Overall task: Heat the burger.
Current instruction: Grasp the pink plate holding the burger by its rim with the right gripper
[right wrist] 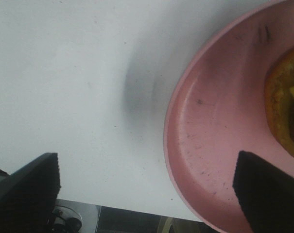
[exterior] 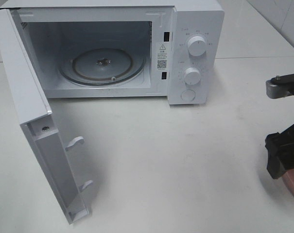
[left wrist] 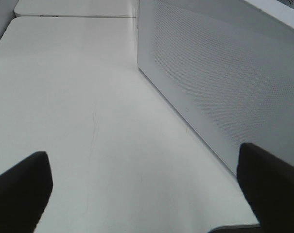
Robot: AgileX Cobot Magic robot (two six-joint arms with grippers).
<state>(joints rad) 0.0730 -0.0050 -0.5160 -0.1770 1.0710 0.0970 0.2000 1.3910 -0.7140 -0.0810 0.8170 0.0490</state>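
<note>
- While the microwave [exterior: 205, 29] is standing with its door [exterior: 54, 160] swung wide open toward the left, its chamber is holding only the glass turntable [exterior: 102, 65], so the opening step is looking done.
- The burger [right wrist: 285, 111] is not yet inside: it is sitting on the pink plate [right wrist: 210, 136] at the right edge of the desk [exterior: 176, 160], well apart from the microwave.
- The right tool [right wrist: 147, 199] is hanging over this plate with its fingers spread and nothing between them. One finger is showing over the bare desk and the other over the plate beside the burger, with the rim running between them.
- Whether a finger is touching the plate, I cannot tell.
- The left tool [left wrist: 147, 189] is also spread and empty, hovering low over the desk near a white perforated panel [left wrist: 224, 73] of the microwave; whether this is the door's outer face or a side wall, I cannot tell.
- In my judgement, the step in hand is the pick-up: the right arm is getting ready to take the plate by its rim.
- The next move is probably calling for lowering around the rim, pressing the fingers together firmly, and lifting the plate level so the burger is not sliding off.
- After that, a long carry across the desk to the turntable is waiting.
</note>
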